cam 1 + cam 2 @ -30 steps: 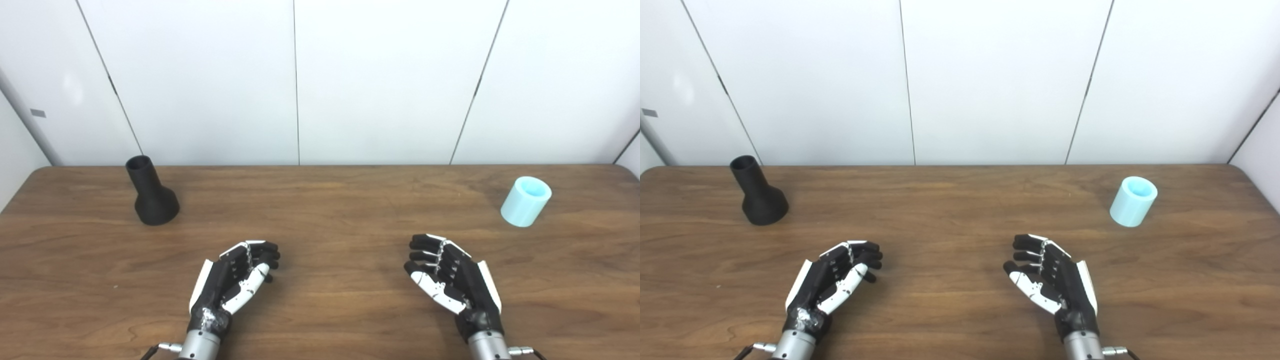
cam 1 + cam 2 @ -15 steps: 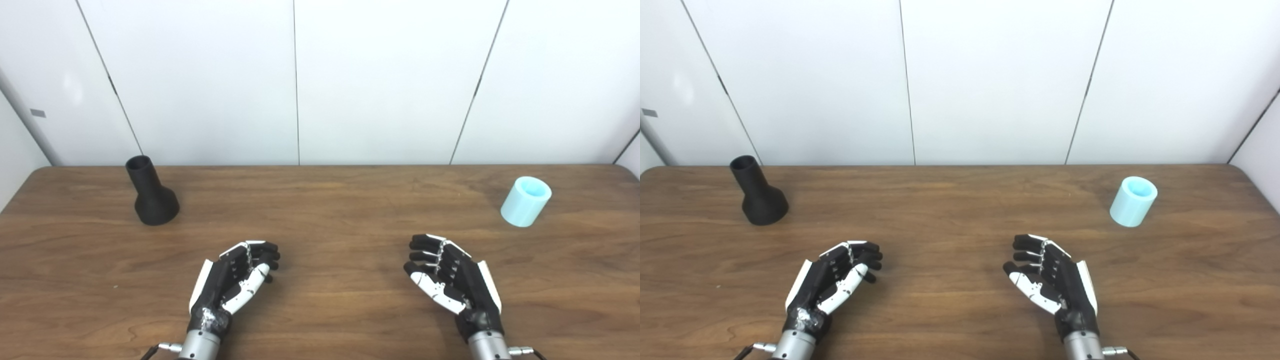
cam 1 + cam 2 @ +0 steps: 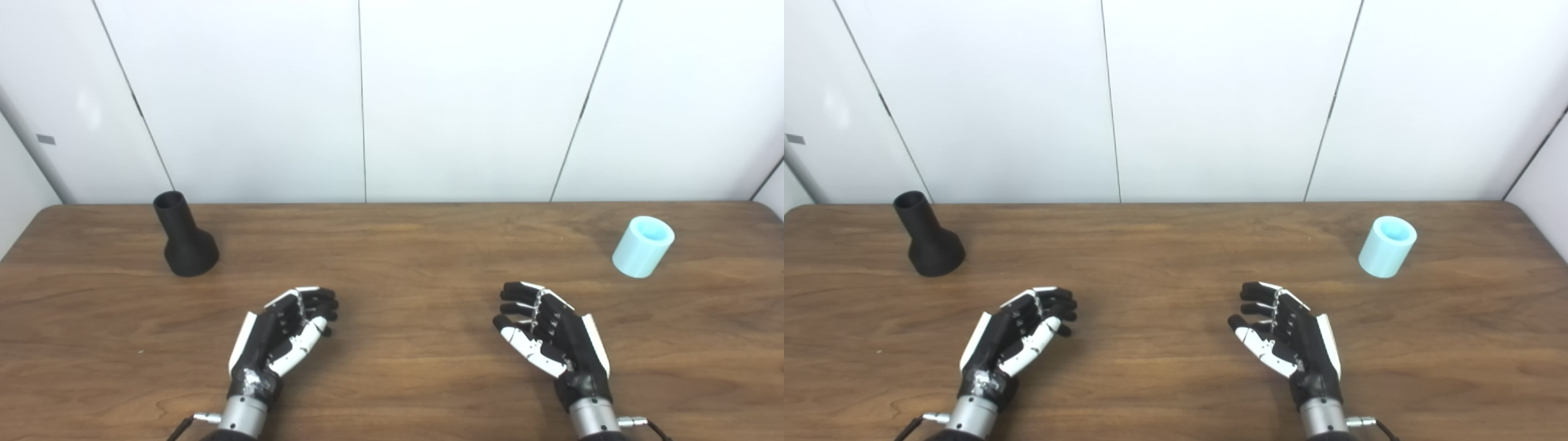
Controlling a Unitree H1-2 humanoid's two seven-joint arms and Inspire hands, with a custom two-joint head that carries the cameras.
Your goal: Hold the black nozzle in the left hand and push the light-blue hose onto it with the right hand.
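I see the left hand (image 3: 278, 340) over the near table (image 3: 404, 257), fingers loosely curled apart, gripping nothing | right hand (image 3: 554, 337) the same, empty, palm inward | black nozzle (image 3: 184, 239) upright on its wide base, far left, well apart from the left hand | light-blue hose (image 3: 643, 246) piece standing far right, open end up, untouched

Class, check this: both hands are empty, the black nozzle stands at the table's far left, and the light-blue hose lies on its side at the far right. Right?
Not quite. The light-blue hose stands upright, open end up, as the right eye view shows. The rest holds: left hand and right hand empty, black nozzle far left.
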